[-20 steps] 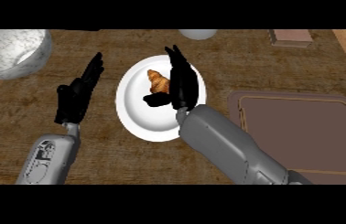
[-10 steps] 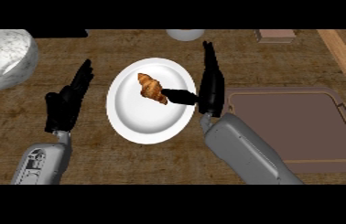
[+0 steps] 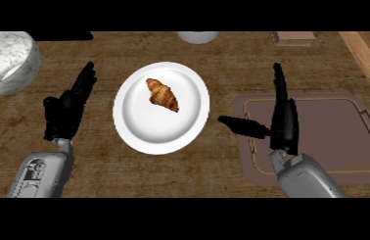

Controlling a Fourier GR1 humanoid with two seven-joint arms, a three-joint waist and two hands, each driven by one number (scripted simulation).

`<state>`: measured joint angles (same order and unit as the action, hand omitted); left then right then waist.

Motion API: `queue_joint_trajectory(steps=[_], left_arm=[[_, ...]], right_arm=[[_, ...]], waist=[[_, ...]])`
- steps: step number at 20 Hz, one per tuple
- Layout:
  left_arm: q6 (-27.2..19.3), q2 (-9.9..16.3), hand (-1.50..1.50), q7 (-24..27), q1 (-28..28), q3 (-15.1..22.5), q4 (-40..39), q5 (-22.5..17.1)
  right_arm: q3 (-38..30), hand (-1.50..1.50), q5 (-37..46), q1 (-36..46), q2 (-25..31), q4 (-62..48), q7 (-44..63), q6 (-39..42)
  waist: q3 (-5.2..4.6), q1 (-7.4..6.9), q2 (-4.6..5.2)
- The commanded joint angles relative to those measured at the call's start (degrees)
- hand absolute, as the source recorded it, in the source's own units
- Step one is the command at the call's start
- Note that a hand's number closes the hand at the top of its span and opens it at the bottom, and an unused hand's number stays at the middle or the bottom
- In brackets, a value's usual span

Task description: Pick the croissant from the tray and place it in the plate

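The croissant lies on the white plate, in the plate's upper half, touched by neither hand. The right hand is at 3 o'clock of the plate, over the brown tray's left edge, fingers straight, thumb extended toward the plate, holding nothing. The left hand is at 9 o'clock of the plate, above the table, fingers straight and relaxed, holding nothing.

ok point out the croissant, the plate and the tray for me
croissant (image 3: pixel 162 94), head view, on the middle of its brown crust
plate (image 3: pixel 155 136), head view, on the bare white part below the croissant
tray (image 3: pixel 329 131), head view, on its bare floor right of the right hand
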<state>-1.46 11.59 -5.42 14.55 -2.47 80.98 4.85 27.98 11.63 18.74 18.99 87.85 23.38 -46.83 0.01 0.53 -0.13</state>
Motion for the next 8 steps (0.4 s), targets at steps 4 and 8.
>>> queue_joint_trajectory(steps=[4,8], left_arm=[[2.58,1.21,0.0,-0.04,0.71,-1.5,-0.03,-0.6],[1.88,-0.37,0.0,0.55,2.37,-1.55,-2.2,0.06]], right_arm=[[-7.32,-1.5,-6.38,-9.5,0.92,0.33,-12.53,7.75],[-13.64,-1.5,-8.71,-9.58,1.3,-0.15,-15.48,12.89]], waist=[[0.01,-0.49,0.17],[0.01,-0.46,0.18]])
